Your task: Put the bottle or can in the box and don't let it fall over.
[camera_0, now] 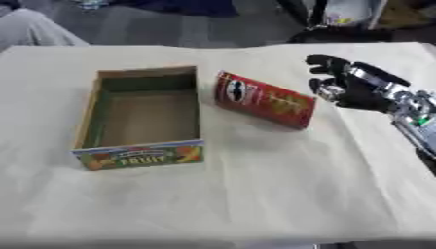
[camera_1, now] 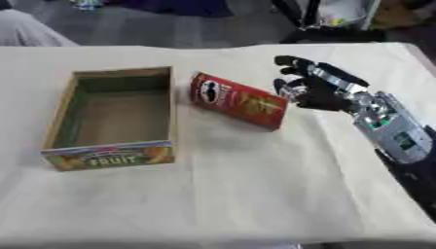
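Red can lay on its side on table, just right of open, empty fruit box. Right hand hovered beside can's far end, fingers loosely curled, holding nothing; likely lining up side grasp. Left hand unseen.

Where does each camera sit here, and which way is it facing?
Left eye view: in the robot's head, looking down at the table; only the right hand and its forearm show, at the right edge.
Right eye view: beside it in the head, same downward look; more of the right arm shows.
Both share the open box, the red can lying on its side right of it, and the hand near the can with fingers relaxed.
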`<state>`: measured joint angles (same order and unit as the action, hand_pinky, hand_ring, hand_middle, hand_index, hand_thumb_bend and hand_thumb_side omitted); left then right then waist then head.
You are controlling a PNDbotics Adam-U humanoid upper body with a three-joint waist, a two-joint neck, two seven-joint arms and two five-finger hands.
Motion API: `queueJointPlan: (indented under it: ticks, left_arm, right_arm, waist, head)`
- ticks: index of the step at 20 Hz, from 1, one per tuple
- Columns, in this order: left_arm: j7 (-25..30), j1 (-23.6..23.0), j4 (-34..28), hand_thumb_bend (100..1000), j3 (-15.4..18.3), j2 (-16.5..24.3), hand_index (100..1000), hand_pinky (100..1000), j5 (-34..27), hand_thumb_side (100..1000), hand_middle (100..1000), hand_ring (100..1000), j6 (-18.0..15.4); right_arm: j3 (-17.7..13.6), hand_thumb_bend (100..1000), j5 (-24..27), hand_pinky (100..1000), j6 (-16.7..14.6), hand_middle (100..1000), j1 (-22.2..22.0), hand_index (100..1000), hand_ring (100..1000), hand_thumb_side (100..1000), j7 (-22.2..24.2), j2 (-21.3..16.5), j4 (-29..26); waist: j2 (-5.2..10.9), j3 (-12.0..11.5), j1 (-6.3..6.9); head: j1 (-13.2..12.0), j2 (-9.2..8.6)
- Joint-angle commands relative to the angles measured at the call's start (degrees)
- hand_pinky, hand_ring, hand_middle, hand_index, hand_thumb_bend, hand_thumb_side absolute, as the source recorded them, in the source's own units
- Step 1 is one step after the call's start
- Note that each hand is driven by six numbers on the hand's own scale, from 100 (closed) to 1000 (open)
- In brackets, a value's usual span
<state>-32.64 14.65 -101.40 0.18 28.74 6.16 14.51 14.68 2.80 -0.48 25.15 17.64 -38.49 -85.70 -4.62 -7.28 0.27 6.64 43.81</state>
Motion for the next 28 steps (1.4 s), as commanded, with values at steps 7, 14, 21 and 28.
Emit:
queueJointPlan:
  ticks: [7, 14, 21, 28]
  left_arm:
    - [-0.1, 0.9, -0.9, 364, 0.3, 1.3, 729, 422, -0.3, 552, 830, 796, -0.1]
    - [-0.2, 0.9, -0.9, 361, 0.4, 1.2, 728, 420, -0.6, 553, 830, 796, 0.0]
    - [-0.2, 1.0, -1.0, 357, 0.4, 1.2, 728, 418, -1.1, 554, 831, 796, 0.1]
    - [-0.3, 1.3, -1.1, 353, 0.5, 1.2, 728, 416, -1.4, 554, 832, 796, 0.2]
  right_arm:
    - [0.3, 100, -0.8, 896, -0.2, 1000, 1.4, 1000, 1000, 572, 0.5, -0.5, 0.8]
    - [0.5, 100, -2.7, 912, -0.9, 1000, 2.6, 1000, 1000, 565, 0.1, -0.3, 2.8]
    - [0.7, 100, -4.1, 916, -1.9, 1000, 3.9, 1000, 1000, 558, 0.8, -0.3, 4.7]
    - [1.1, 100, -4.9, 920, -2.7, 1000, 4.8, 1000, 1000, 560, 2.2, -0.2, 5.9]
  waist:
    - [-0.59, -0.1, 0.84]
    - [-1.24, -0.3, 1.04]
    - [-2.23, -0.5, 1.16]
    - [-2.83, -0.6, 1.22]
  head:
    - [0.5, 0.31]
    - [0.6, 0.31]
    - [0.5, 0.31]
    - [0.4, 0.31]
